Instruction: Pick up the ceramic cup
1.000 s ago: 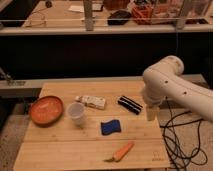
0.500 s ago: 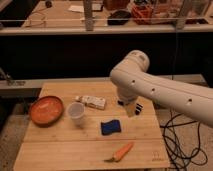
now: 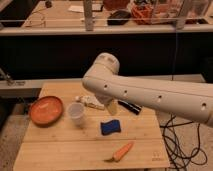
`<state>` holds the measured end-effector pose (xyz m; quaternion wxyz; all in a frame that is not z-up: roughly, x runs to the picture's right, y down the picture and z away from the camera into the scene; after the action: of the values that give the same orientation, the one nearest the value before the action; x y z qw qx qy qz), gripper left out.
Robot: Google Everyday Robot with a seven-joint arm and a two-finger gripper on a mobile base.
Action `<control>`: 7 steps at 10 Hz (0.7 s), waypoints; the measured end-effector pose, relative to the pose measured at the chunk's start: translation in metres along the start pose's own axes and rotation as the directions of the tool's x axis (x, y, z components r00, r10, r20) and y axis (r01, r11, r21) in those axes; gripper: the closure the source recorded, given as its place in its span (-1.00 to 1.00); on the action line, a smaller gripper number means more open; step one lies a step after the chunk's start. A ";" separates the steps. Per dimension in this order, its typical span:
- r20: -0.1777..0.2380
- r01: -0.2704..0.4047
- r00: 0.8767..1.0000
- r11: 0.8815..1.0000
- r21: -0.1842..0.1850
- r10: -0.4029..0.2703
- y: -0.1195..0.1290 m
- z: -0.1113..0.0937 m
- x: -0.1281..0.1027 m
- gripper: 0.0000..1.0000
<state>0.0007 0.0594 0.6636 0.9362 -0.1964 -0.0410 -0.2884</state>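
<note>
The ceramic cup (image 3: 76, 113) is small, whitish-grey and handleless. It stands upright on the wooden table (image 3: 60, 150), just right of the orange bowl (image 3: 46, 110). My white arm (image 3: 150, 95) reaches in from the right over the middle of the table. The gripper (image 3: 111, 106) hangs under the arm's left end as a short beige tip. It is to the right of the cup and a little behind it, apart from it, with nothing seen in it.
A white packet (image 3: 92, 101) lies behind the cup, and a black object (image 3: 130, 106) lies partly under the arm. A blue sponge (image 3: 110, 127) and a carrot (image 3: 121, 151) lie toward the front. Cables (image 3: 182, 142) hang off the table's right side. A dark shelf unit stands behind.
The arm has swung left across the table, bringing the gripper from the right side to near the middle, closer to the cup. The objects have not moved.
</note>
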 end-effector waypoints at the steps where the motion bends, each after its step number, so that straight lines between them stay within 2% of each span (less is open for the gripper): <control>1: 0.014 0.028 1.000 1.000 0.015 -0.028 -0.004 0.000 -0.007 -0.60; 3: 0.027 0.060 0.998 0.998 0.033 -0.060 -0.005 0.013 -0.011 -0.60; 4: 0.034 0.124 0.991 0.991 0.047 -0.126 -0.009 0.023 -0.016 -0.60; 5: 0.040 0.195 0.979 0.979 0.061 -0.198 -0.015 0.032 -0.024 -0.60; 6: 0.047 0.300 0.951 0.950 0.084 -0.305 -0.024 0.045 -0.038 -0.60; 7: 0.050 0.364 0.928 0.926 0.097 -0.370 -0.029 0.054 -0.045 -0.60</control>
<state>-0.0513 0.0824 0.7147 0.8714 -0.1546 -0.1209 -0.4495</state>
